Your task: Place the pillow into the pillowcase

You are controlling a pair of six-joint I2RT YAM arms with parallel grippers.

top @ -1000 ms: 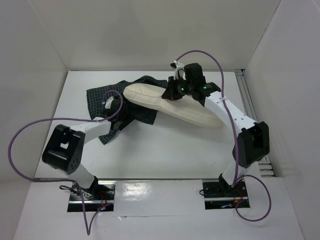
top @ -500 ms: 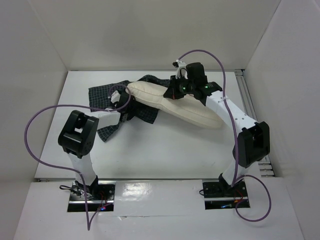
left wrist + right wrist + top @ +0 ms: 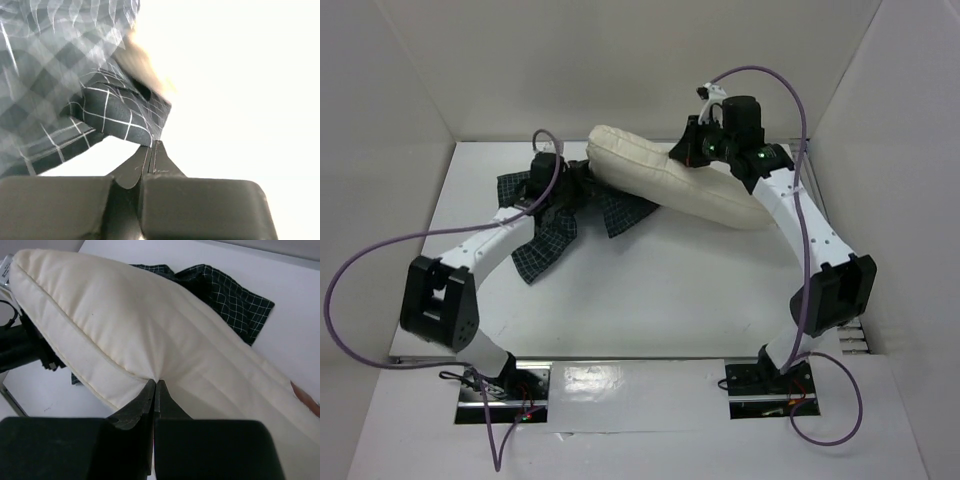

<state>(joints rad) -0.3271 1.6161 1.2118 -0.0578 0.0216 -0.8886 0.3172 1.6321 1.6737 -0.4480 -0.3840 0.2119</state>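
Note:
The cream pillow hangs tilted at the back of the table, its left end raised over the pillowcase. That case is dark with a white check and lies crumpled at the back left. My right gripper is shut, pinching a fold of the pillow between its tips. My left gripper is shut on an edge of the pillowcase, with the fabric caught at its tips. A blurred part of the pillow shows just beyond that fabric. The pillowcase also shows behind the pillow.
White walls close the table in at the back and on both sides. A metal rail runs along the right edge. Purple cables loop off both arms. The left arm shows beside the pillow's left end in the right wrist view.
My left gripper has shut on the pillowcase and moved toward the back, bunching the fabric. My right arm has carried the pillow up and farther back.

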